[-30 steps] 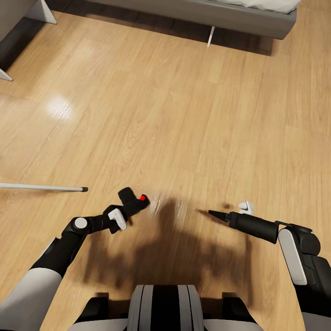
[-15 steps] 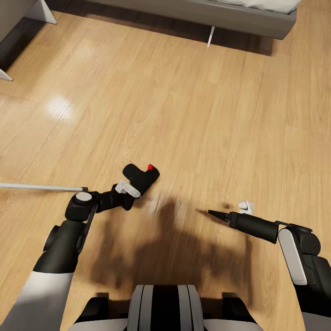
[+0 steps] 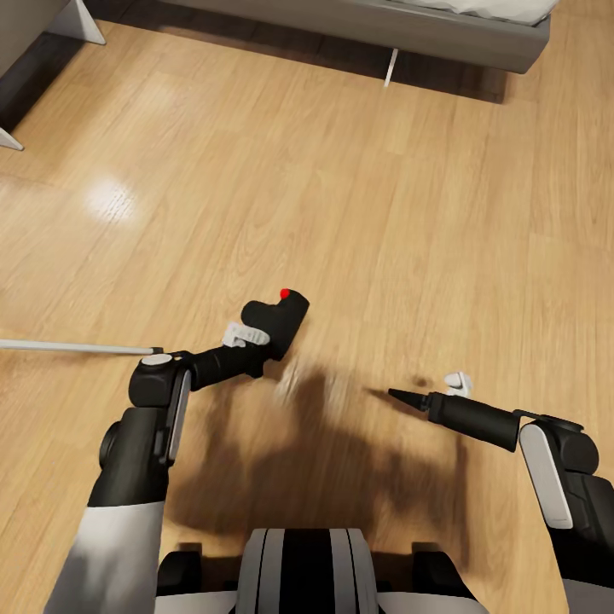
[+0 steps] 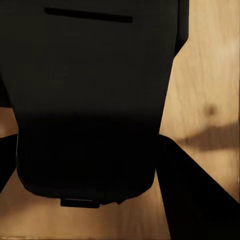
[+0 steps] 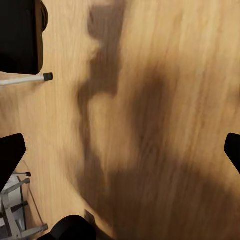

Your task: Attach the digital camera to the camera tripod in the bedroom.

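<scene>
The digital camera (image 3: 277, 317) is a small black box with a red button on its top, held a little above the wood floor. My left gripper (image 3: 258, 335) is shut on it; up close the camera's body (image 4: 95, 100) spans the space between the dark fingers (image 4: 195, 200). From the left edge a thin silver leg of the camera tripod (image 3: 77, 347) reaches in and ends in a black foot beside my left wrist; the tripod's head is out of view. My right gripper (image 3: 424, 389) hangs open over the floor at the right, holding nothing. From the right wrist, the camera (image 5: 20, 35) and tripod leg (image 5: 22, 80) show.
The grey bed frame (image 3: 384, 26) with a white leg (image 3: 390, 66) runs along the far edge. White furniture legs (image 3: 81, 21) stand at the far left. A grey metal frame with black feet (image 5: 12, 210) stands near the tripod leg. Light wood floor lies between.
My left arm has carried the camera forward and to the right, away from my body, and lifted it. The right arm has stayed put.
</scene>
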